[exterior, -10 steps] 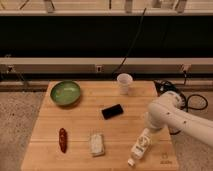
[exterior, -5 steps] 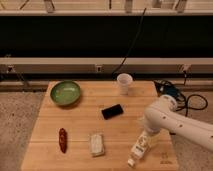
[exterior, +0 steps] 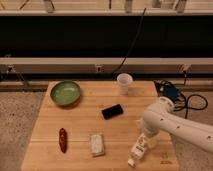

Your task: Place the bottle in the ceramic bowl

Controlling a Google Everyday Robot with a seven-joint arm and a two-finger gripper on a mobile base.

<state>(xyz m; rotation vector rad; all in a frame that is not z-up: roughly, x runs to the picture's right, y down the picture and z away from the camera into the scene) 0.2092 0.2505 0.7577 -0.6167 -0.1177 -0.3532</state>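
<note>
Bottle (exterior: 137, 151) lies flat near the counter's (exterior: 80, 120) near-right corner, cap toward the near edge. Gripper (exterior: 145, 138) sits at its far end, probably to grasp; its hold cannot be told. Ceramic bowl (exterior: 65, 93) at far-left corner, well apart.

The gripper (exterior: 143, 142) is low over the front right part of the table (exterior: 80, 125), at the bottle (exterior: 135, 154), and the white arm (exterior: 172, 125) in front masks most of it. The arm also covers the bottle's upper end, and whether the gripper touches the bottle cannot be told. The label is too blurred to read. The arm runs out past the right edge, so its base is unseen. The bottom edge cuts off the table's front. 1 small red object (exterior: 62, 140) near the front left is too blurred to identify.
</note>
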